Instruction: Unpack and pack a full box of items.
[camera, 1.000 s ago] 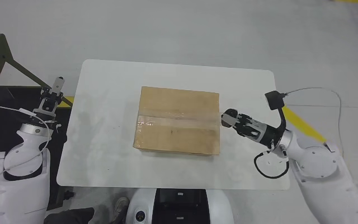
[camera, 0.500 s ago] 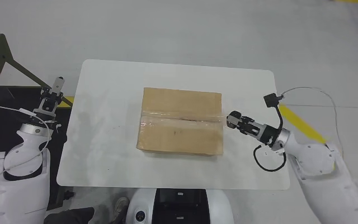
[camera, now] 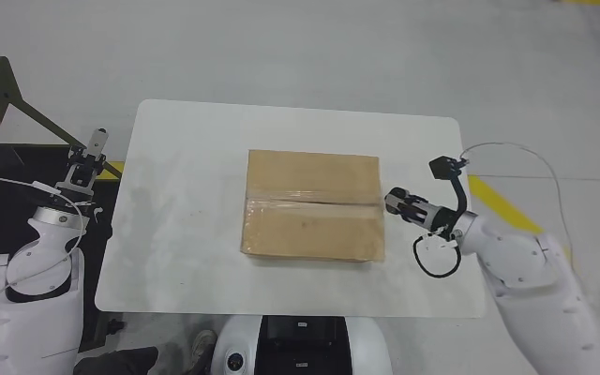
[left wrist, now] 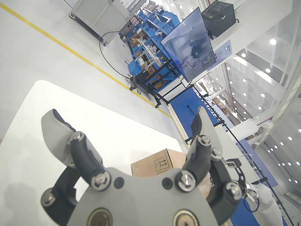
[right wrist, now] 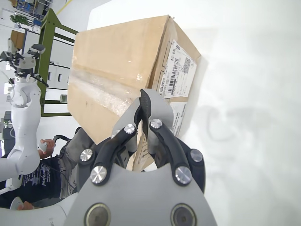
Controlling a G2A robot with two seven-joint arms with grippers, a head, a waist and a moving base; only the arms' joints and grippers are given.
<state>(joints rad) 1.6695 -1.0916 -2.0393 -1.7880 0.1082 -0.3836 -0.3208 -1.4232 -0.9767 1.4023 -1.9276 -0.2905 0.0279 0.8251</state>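
White desk (camera: 187, 234) on a pale grey floor carries the closed cardboard box (camera: 314, 202) at its centre, with clear tape (camera: 314, 199) sealing the top seam. The right hand (camera: 394, 199) sits just beside the box's 3 o'clock side, fingers clenched tip to tip. It faces white labels (right wrist: 180, 71) bearing a barcode and a square code. The left hand (camera: 91, 152) hangs released, fingers spread, past the desk's 9 o'clock edge, near a green frame (right wrist: 47, 31).
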